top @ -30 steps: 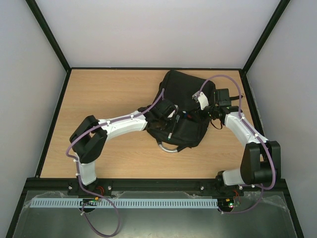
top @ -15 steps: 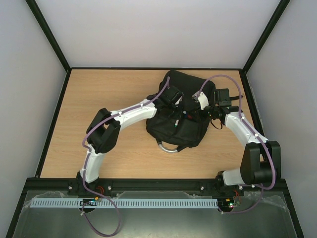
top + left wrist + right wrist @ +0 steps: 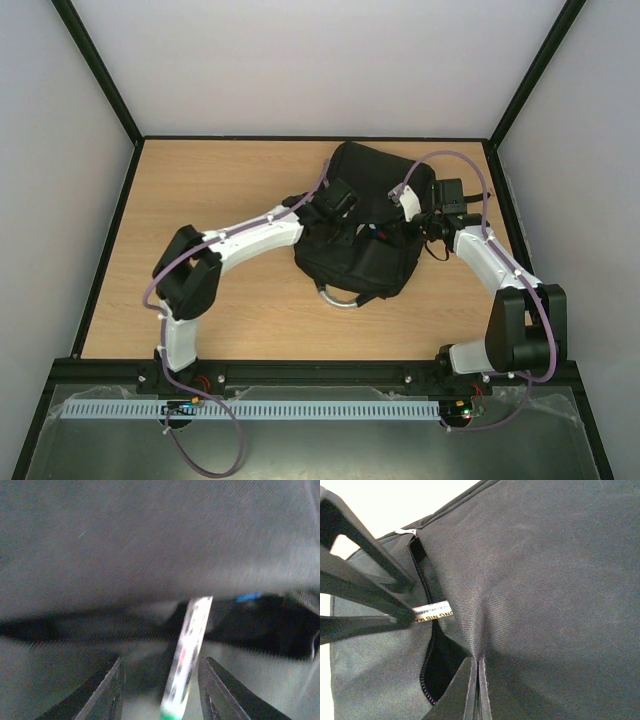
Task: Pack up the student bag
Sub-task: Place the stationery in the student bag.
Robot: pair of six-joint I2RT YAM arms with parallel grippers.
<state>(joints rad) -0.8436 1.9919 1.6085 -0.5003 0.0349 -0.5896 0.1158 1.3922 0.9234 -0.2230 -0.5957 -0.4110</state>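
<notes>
A: Far left first: wood table [image 3: 200, 200], pale walls [image 3: 60, 250] on three sides. L gripper [image 3: 161, 662]?
B: Over the bag [image 3: 360, 260], fingers apart, w/ a marker [image 3: 189, 640] standing between them. It touches neither, as far as the wrist view shows. Its far end sits at the zip mouth [image 3: 439, 665].
A: Where's the bag lying?
B: Flat on the table, right of centre, toward the back, grey loop [image 3: 338, 297] facing the arms.
A: How will it handle?
B: Soft, floppy cloth, prob. light (it looks fairly flat). The mouth likely sags shut unless its lip is lifted, and grabbing mid-panel would only bunch it. Best hold is the cloth edge by the zip, or the loop if the whole thing must shift.
A: R gripper [image 3: 476, 672]?
B: Fingers together on a pinch of bag cloth. Creases fan out from it, so it seems to be holding the mouth up.
A: Surface, room?
B: Table looks smooth, so the bag may slide if tugged sideways. The right wall is near that arm, and more board shows on the left.
</notes>
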